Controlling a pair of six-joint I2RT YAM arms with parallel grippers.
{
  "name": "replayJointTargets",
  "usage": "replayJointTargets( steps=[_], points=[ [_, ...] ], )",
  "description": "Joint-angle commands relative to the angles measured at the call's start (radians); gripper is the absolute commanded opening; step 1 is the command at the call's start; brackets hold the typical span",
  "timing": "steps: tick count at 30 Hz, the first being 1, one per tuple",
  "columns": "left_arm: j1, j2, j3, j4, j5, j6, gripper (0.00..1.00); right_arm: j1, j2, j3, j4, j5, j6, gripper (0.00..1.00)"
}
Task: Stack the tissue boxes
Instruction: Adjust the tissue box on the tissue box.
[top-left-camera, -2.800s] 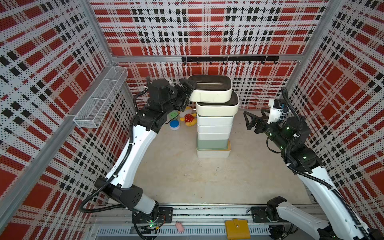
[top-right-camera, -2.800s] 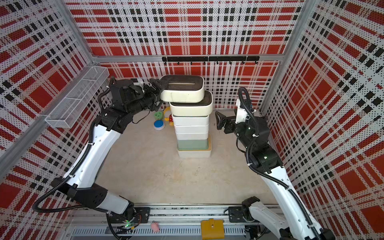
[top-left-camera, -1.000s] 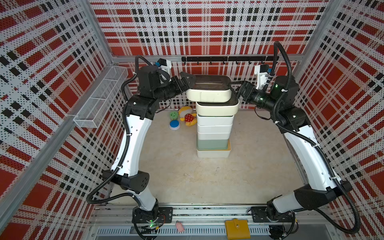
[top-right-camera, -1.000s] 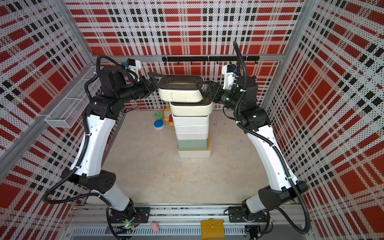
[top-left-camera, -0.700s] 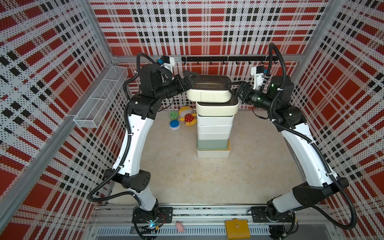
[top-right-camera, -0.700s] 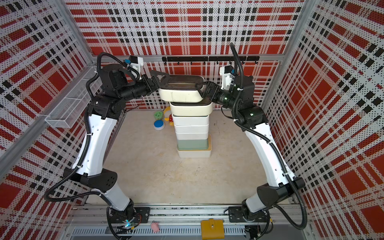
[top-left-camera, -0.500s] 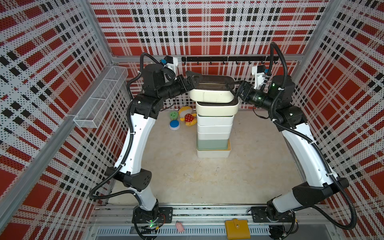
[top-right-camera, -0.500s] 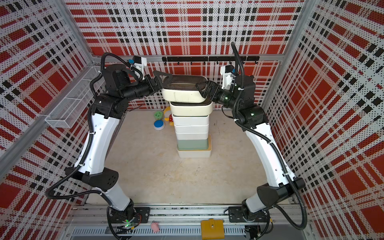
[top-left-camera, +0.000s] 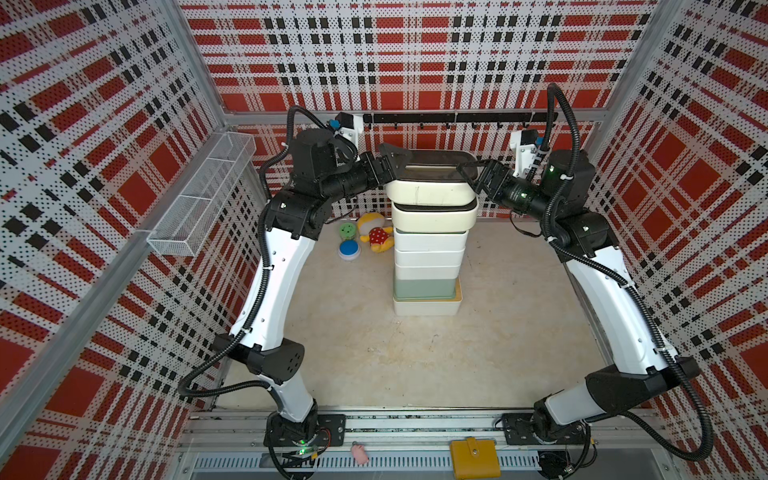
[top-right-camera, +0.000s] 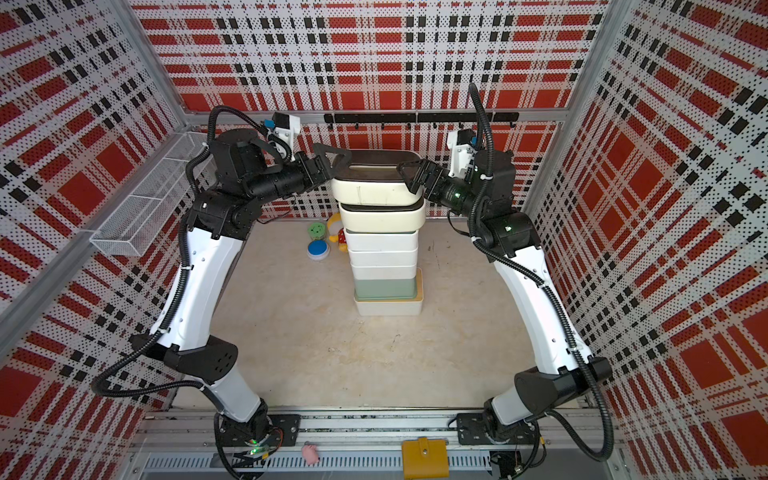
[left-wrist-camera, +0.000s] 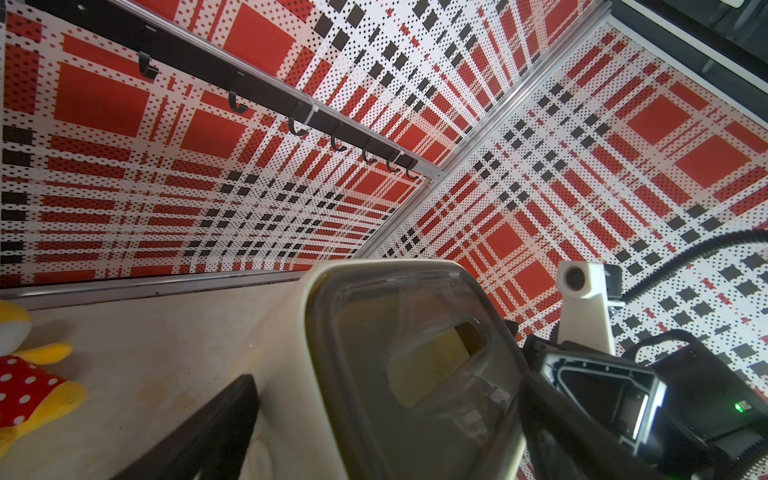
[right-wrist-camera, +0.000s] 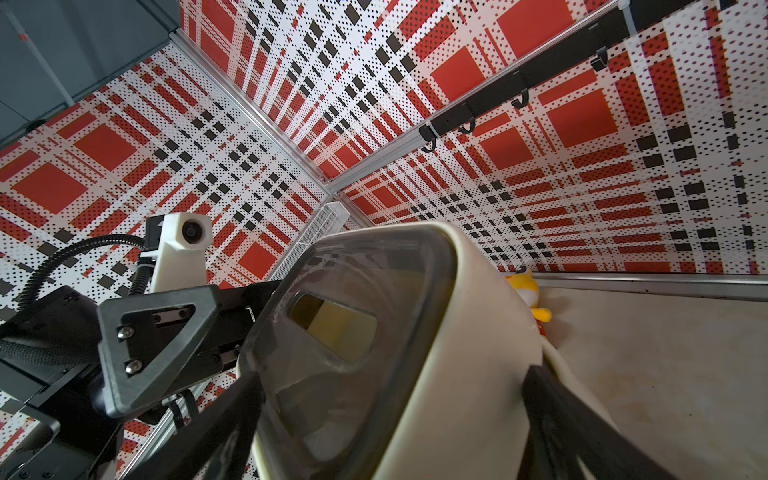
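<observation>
The tissue boxes (top-left-camera: 428, 257) stood stacked near the worktop's (top-left-camera: 374, 353) back edge. The left end effector (top-left-camera: 397, 160) and right end effector (top-left-camera: 469, 172), both spread wide, straddled the top box (top-left-camera: 430, 191). A plush toy (top-left-camera: 376, 239) lay beside the stack.

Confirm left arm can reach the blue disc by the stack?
Likely yes: the blue disc lies uncovered on the floor on that side; the left tool, open around the top tissue box, must back off first.

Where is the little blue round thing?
In both top views the blue disc lies on the tabletop, left of the stack of tissue boxes, in front of the green disc.
</observation>
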Motion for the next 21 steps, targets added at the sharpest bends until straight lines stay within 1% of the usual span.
replayJointTargets(
  steps=[1, 5, 10, 21],
  points=[
    [-0.031, -0.035, 0.009, 0.028, 0.031, 0.012, 0.99, 0.006, -0.04, -0.028, 0.068, -0.024, 0.003, 1.0],
    [-0.041, -0.046, -0.005, 0.028, 0.023, 0.012, 0.99, 0.006, -0.055, -0.056, 0.084, -0.034, 0.021, 1.0],
    [-0.055, -0.05, -0.004, 0.029, 0.023, 0.011, 0.99, 0.006, -0.076, -0.073, 0.084, -0.016, 0.018, 1.0],
    [-0.064, -0.053, -0.017, 0.023, 0.01, 0.009, 0.99, 0.006, -0.086, -0.075, 0.073, -0.003, 0.024, 1.0]
  ],
)
